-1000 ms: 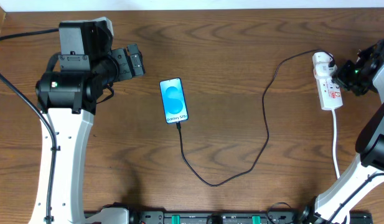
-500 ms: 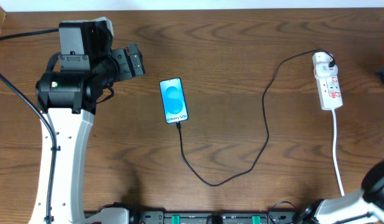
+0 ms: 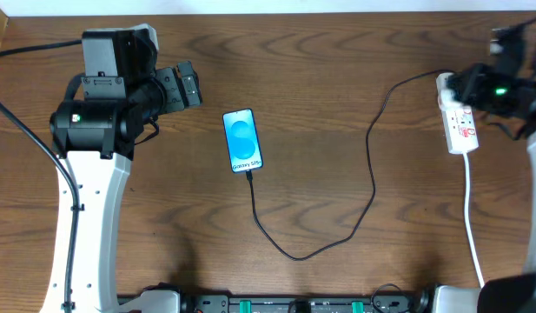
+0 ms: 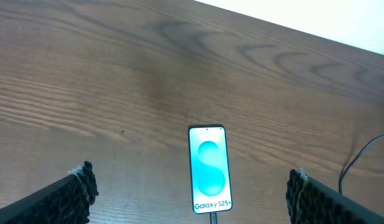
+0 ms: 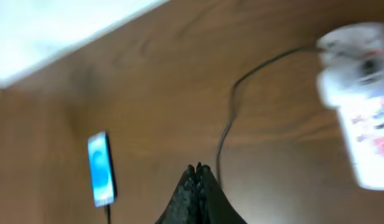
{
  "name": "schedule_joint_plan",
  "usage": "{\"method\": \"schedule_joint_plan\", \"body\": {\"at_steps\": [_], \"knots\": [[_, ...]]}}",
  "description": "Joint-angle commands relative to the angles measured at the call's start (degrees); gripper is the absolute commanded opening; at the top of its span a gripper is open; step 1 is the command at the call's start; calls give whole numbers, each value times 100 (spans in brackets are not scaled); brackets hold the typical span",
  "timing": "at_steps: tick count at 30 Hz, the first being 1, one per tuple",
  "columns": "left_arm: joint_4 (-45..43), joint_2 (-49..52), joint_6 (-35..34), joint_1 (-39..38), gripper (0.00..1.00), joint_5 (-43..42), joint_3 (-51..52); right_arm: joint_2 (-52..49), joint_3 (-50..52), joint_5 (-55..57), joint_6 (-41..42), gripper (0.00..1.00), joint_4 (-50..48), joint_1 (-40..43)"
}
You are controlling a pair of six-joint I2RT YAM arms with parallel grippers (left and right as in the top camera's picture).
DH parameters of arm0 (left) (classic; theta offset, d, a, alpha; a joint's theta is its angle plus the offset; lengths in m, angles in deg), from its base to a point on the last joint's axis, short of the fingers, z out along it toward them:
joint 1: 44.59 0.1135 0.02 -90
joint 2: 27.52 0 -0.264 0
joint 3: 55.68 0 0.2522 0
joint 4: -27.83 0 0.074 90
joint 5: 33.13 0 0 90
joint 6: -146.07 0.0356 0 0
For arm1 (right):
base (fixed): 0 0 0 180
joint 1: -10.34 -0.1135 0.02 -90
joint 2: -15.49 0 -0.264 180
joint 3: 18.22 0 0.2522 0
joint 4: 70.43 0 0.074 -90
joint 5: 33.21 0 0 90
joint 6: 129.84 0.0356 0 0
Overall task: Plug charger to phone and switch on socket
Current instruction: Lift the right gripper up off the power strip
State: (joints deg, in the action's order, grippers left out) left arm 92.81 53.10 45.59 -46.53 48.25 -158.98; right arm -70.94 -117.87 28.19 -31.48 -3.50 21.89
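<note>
The phone [image 3: 242, 141] lies flat mid-table with its screen lit blue, and it shows again in the left wrist view [image 4: 210, 169]. The charger's black cable [image 3: 369, 178] runs from the phone's near end in a loop to its white plug head [image 3: 447, 83] in the socket [image 3: 461, 126], a white power strip at the far right. My left gripper [image 4: 190, 191] is open, hovering left of the phone with nothing between its fingers [image 4: 79, 186]. My right gripper [image 5: 198, 168] is shut and empty; its blurred arm [image 3: 502, 85] hangs over the strip's far end.
The strip's white cord [image 3: 470, 209] trails toward the table's near edge on the right. The left arm's body [image 3: 98, 122] stands over the left side. The table's far edge [image 4: 304, 31] meets a white surface.
The right arm swung out of the overhead view half a second ago and is back now, blurred, over the strip's far end. The left arm, phone and cable have not moved.
</note>
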Motion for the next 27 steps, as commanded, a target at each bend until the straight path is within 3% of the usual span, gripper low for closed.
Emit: {"method": "schedule_joint_plan", "body": {"at_steps": [1,5,7,8,9,10,27], "knots": [[20,-13,15,24,98,55,-37,321,-42,739,-431,2,378,-723],[20,-13,15,24,98,55,-37,542,-39,1329,-546,9,890,-1314],[20,-13,15,24,98,55,-37,621,-39,1327,-544,23,1110,-1445],[17,-13,15,24,98,55,-37,634,-39,1327,-544,38,1178,-1469],[17,-13,15,24,98,55,-37,640,-39,1325,-542,73,1316,-1499],[17,-13,15,24,98,55,-37,640,-39,1303,-522,99,1414,-1510],[17,-13,15,24,98,55,-37,634,-35,1370,-590,99,1744,-1519]]}}
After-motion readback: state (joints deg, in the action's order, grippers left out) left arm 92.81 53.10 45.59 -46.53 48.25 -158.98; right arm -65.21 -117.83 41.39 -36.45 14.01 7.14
